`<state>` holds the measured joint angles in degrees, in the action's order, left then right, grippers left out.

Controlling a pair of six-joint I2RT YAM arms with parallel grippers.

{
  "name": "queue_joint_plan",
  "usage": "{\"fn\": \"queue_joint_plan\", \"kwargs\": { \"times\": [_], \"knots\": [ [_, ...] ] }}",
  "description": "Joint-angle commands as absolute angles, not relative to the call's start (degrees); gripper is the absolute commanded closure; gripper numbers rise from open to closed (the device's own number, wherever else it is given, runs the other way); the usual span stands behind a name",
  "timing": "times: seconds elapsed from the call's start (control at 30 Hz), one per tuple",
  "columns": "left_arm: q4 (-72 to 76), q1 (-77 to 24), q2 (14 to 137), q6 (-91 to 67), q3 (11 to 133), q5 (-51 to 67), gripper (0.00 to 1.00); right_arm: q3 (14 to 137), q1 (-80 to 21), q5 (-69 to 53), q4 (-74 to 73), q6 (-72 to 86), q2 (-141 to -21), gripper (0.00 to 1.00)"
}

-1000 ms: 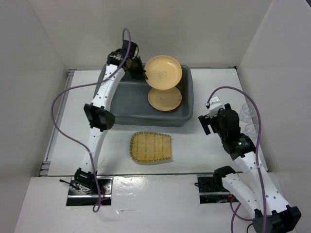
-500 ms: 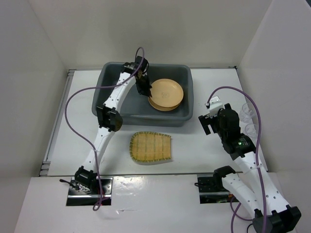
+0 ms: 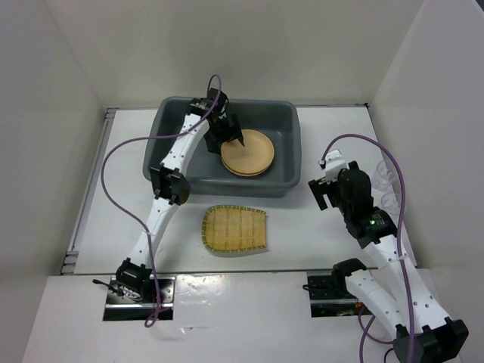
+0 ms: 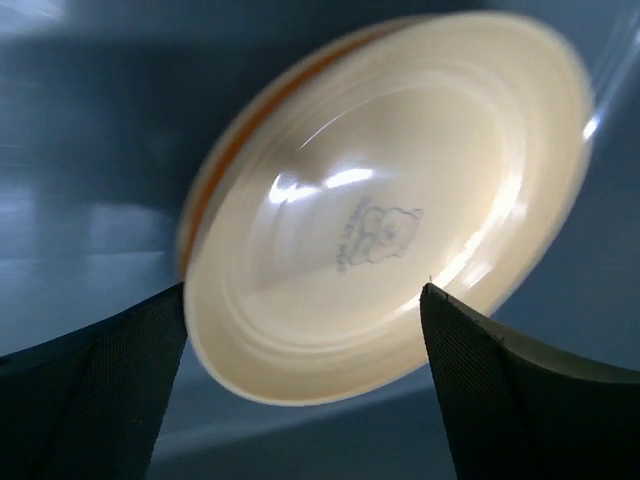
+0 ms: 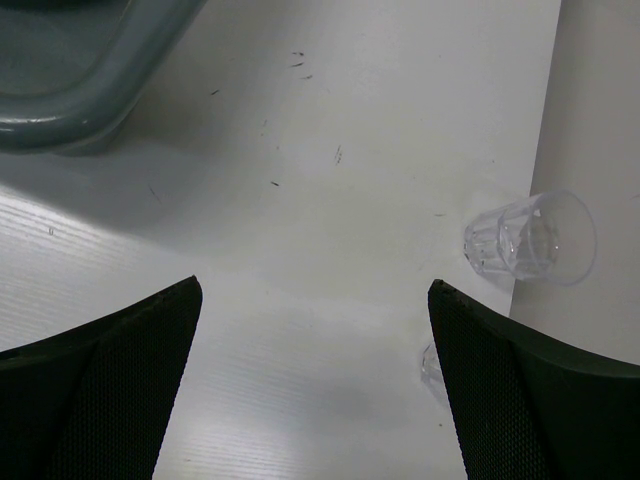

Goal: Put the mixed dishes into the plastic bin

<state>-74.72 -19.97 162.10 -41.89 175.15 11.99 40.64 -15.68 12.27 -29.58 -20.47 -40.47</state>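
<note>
Tan plate (image 3: 249, 151): now lowered flat onto second plate (image 3: 246, 174) inside plastic bin (image 3: 227, 187). Left pincer (image 4: 305, 290): apart, to be withdrawn straight upward. Right pincer (image 5: 315, 285): apart, idle.

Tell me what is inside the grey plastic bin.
Two tan-orange plates, stacked, with the left gripper open above them. The top plate covers the lower one except its rim; the bin floor beneath is hidden.

The white worktop (image 3: 318, 231) is seen with the grey bin (image 3: 227, 184) set toward its far side. The fan dish (image 3: 234, 229) is laid flat just in front of the bin, apart from it. Two clear cups (image 3: 387, 175) are found at the right edge, beside the wall (image 3: 423, 113).
</note>
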Motion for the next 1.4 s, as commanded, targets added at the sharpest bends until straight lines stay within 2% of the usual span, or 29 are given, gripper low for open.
{"fn": "queue_joint_plan", "kwargs": {
  "times": [0.0,0.1,0.13,0.27,0.37,0.43,0.5,0.53,0.57,0.6,0.67,0.8,0.83,0.93,1.2,1.37],
  "knots": [
    [-74.8,-18.2,151.2,-39.8,179.2,5.8,0.00,40.0,-15.3,12.6,-26.5,-20.4,-40.7,0.02],
    [-74.3,-18.9,140.1,-33.6,179.2,-5.5,0.00,40.0,-15.3,12.6,-26.5,-20.4,-40.7,0.02],
    [-74.3,-19.5,137.1,-30.9,174.6,-9.7,0.00,40.0,-15.3,12.6,-26.5,-20.4,-40.7,0.02],
    [-74.3,-21.3,124.2,-29.0,161.0,-3.5,0.00,40.0,-15.3,12.6,-26.5,-20.4,-40.7,0.02],
    [-74.3,-28.3,116.4,-28.3,149.5,-6.0,0.00,40.0,-16.3,12.6,-26.5,-20.4,-40.2,0.02],
    [-71.4,-34.8,111.2,-29.6,130.1,-9.3,0.00,40.0,-16.9,12.6,-26.5,-20.4,-39.6,0.02],
    [-56.4,-37.3,97.3,-31.6,110.1,-3.5,0.00,40.0,-16.9,12.6,-26.5,-20.4,-39.1,0.02],
    [-50.7,-37.3,91.6,-34.0,90.4,-0.4,0.00,40.0,-16.9,12.6,-26.5,-20.4,-39.1,0.02],
    [-45.8,-37.3,80.5,-36.4,82.3,2.7,0.00,40.0,-16.9,12.6,-26.5,-20.4,-38.5,0.02],
    [-39.9,-36.6,75.5,-41.0,76.0,5.1,0.00,40.0,-16.9,12.6,-26.5,-20.4,-38.5,0.02],
    [-38.1,-36.6,64.3,-43.5,63.9,5.1,0.00,40.0,-16.9,12.6,-26.5,-20.4,-38.5,0.02],
    [-36.4,-36.6,50.1,-47.8,47.7,4.3,0.00,40.0,-16.9,12.2,-26.0,-20.4,-38.5,0.02],
    [-36.4,-36.6,44.7,-48.4,45.5,3.4,0.00,40.0,-16.9,11.7,-26.0,-20.4,-38.5,0.02],
    [-33.4,-38.0,38.8,-52.5,40.8,2.8,0.00,40.0,-17.4,11.7,-26.5,-20.4,-39.0,0.02],
    [-24.7,-37.4,45.8,-54.8,31.0,6.6,0.00,40.0,-17.4,11.7,-26.5,-20.4,-39.0,0.02],
    [-23.2,-37.4,42.9,-56.1,26.8,1.4,0.00,40.0,-17.4,11.7,-26.5,-20.4,-39.0,0.02]
  ]
}}
